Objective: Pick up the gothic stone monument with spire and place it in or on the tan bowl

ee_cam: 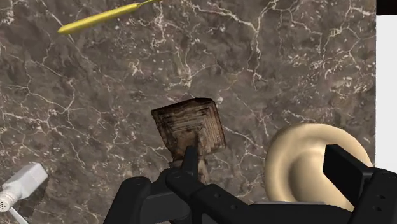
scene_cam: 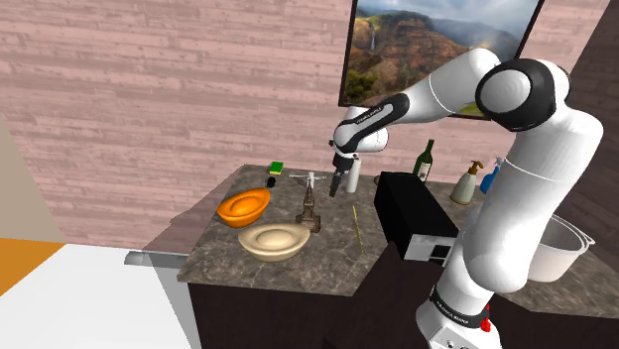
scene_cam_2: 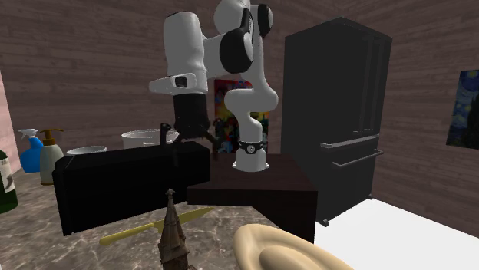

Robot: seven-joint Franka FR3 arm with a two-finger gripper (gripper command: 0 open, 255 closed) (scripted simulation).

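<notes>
Here the gripper (ee_cam: 238, 184) hangs with fingers spread, empty, over the monument (ee_cam: 189, 126), which stands upright on the marble counter (ee_cam: 95, 95) just beside the tan bowl (ee_cam: 275, 167); it looks stiff, bottom-heavy and brittle at the spire, so the blocky lower tower seems the safer hold.

White arm (scene_cam: 531, 188) of smooth rounded segments with dark grey joints (scene_cam: 518, 91); a black band (scene_cam: 452, 306) with small white lettering near its base; all-black claw (scene_cam: 337, 186).
</notes>
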